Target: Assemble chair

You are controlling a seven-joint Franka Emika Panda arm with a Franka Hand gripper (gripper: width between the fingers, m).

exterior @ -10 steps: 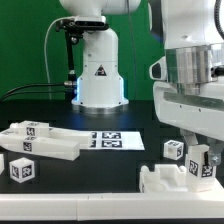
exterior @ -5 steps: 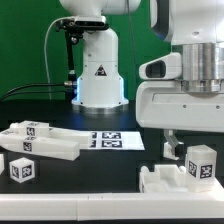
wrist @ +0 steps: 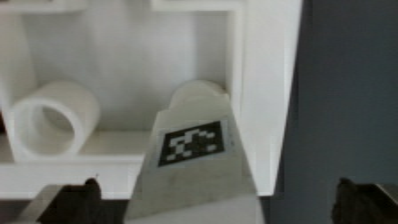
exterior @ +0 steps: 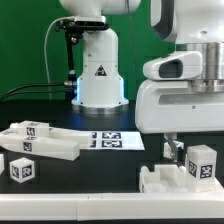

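Gripper point(wrist: 217, 203) jaws spread wide either side of tagged white post point(exterior: 201, 163), clear of it; post stands upright in slotted base piece point(exterior: 160, 181), seated and self-supporting by my judgement; other chair parts point(exterior: 40, 145) well apart from base.

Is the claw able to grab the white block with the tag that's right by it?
Probably yes. The claw is open around the tagged block, and nothing seems to be in the way.

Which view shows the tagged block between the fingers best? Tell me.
The wrist view: the tagged block fills the middle, tag facing the camera. The exterior view shows it small, low at its right, under the arm.
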